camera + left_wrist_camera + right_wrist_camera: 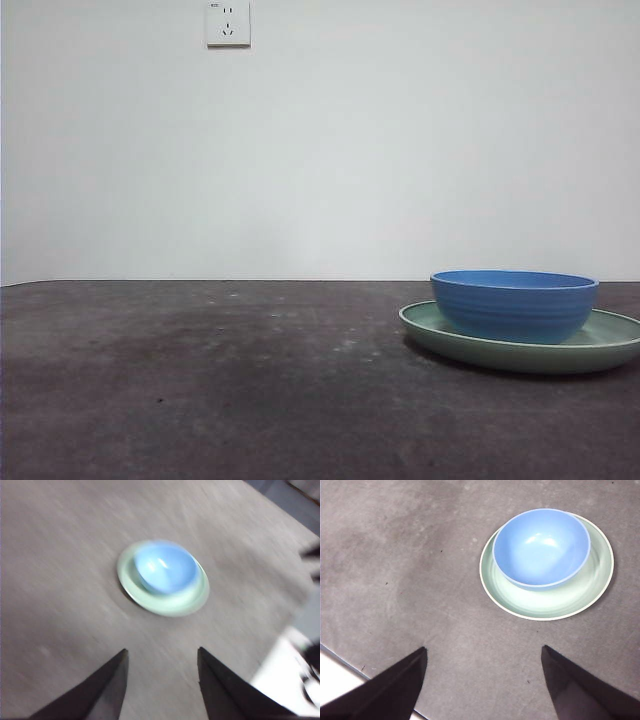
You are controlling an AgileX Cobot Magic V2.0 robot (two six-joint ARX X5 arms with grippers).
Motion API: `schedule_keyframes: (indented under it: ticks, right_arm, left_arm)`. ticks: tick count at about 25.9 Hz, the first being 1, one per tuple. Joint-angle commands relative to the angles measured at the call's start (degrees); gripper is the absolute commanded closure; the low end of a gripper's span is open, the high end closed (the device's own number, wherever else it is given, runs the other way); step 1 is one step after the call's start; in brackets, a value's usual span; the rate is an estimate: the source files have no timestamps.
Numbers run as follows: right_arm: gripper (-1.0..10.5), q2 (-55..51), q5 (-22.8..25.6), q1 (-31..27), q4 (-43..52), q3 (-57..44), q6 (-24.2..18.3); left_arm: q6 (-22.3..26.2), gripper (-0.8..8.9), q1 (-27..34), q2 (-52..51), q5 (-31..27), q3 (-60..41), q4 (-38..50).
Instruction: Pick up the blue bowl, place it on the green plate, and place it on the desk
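Observation:
The blue bowl [514, 304] stands upright inside the green plate [610, 345] at the right side of the desk [220, 380]. From above, the right wrist view shows the bowl [541, 547] sitting off-centre on the plate [555, 600]. My right gripper [484, 655] hangs open above the desk, well clear of the plate, with nothing between its jaws. My left gripper [162, 655] is open too, high above the desk, and its blurred view shows the bowl [165, 567] on the plate [172, 602]. Neither gripper appears in the front view.
A white wall with a socket [228, 22] stands behind the desk. The desk's edge [350, 667] runs close to my right gripper, with a pale floor beyond. Another edge [295, 625] of the desk shows in the left wrist view.

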Motion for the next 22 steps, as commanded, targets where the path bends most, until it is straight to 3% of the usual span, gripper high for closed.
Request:
schedule_keyframes:
  ticks: [1, 7, 22]
  right_arm:
    - [5.8, 0.17, 0.02, 0.17, 0.31, 1.09, 0.59]
    - [5.8, 0.17, 0.02, 0.17, -0.02, 1.09, 0.59]
    - [5.8, 0.2, 0.24, 0.17, -0.07, 1.09, 2.89]
  left_arm:
    - [0.66, 5.91, -0.35, -1.92, 3.5, -5.66, 1.68]
    - [0.77, 5.91, -0.35, -4.66, 11.63, -14.32, 4.74]
    - [0.68, 5.91, -0.35, -4.63, 11.78, -15.47, 7.02]
